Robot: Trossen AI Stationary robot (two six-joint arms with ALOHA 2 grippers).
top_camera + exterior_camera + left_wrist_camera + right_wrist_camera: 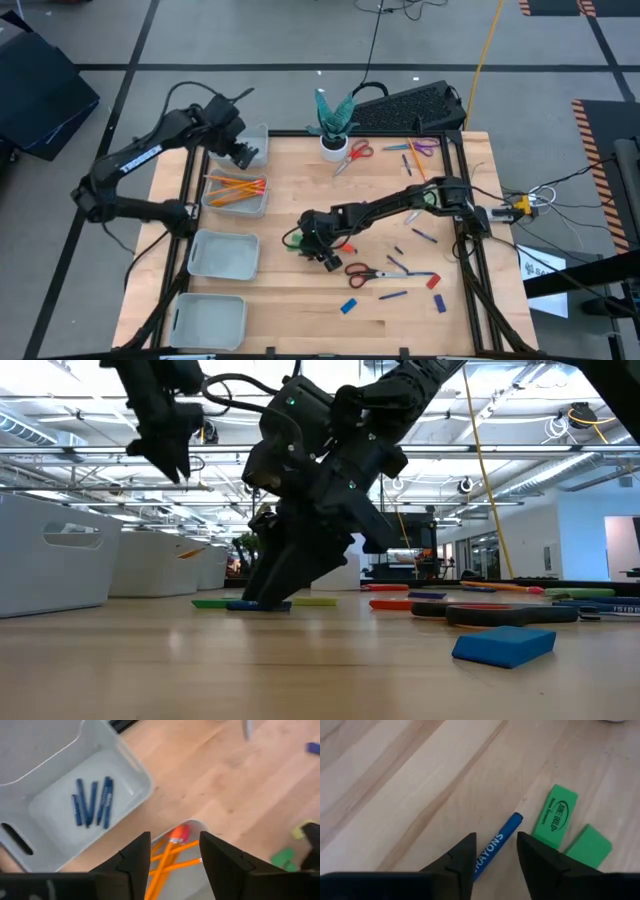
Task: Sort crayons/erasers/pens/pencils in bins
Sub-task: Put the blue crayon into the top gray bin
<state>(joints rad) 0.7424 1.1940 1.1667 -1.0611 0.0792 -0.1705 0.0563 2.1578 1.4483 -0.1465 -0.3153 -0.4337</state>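
Blue crayon marked "CRAYONS", between right pincer fingers, beside 2 green erasers.

I count four bins down the left side of the worktop: the far one holds five blue crayons, the next holds a bundle of orange pencils too overlapped for me to number, and I see nothing in the two nearest. Four pairs of scissors lie loose. Under my right claw I see one blue crayon and two green erasers. Nearer me are two blue erasers and one red eraser
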